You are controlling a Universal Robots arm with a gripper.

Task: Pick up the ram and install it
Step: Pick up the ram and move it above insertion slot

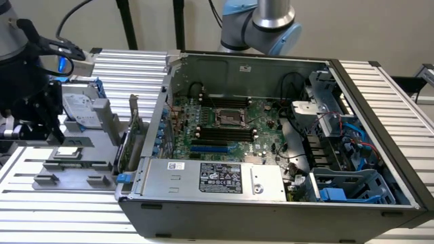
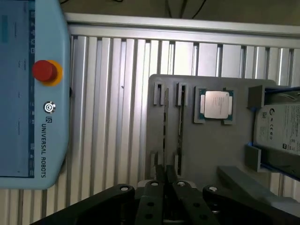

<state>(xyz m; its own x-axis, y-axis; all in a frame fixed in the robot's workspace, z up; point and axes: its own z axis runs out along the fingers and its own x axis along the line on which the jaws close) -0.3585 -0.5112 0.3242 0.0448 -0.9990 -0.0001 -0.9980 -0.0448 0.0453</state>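
**Gripper over the parts tray, ram already lifted.**

At the exterior view's left, the gripper (image 2: 170,185) hangs above the grey tray (image 1: 88,170) on the slatted tabletop (image 1: 68,213). Its fingers (image 2: 154,199) are drawn almost together, with only a slit between them and the ram held there. The ram (image 2: 180,122) is on edge in the fingers, above the tray. It shows as a thin dark strip near the processor chip (image 2: 215,105), with a similar strip close alongside. Further right come the expansion card (image 1: 132,132) and then the open computer case (image 1: 379,152), whose black motherboard slots (image 1: 224,133) are well apart from the tray. With the fingers already closed on the stick, no descent to grasp it is needed. An off-centre pinch would probably tilt the stick, so it could jam at the slot.
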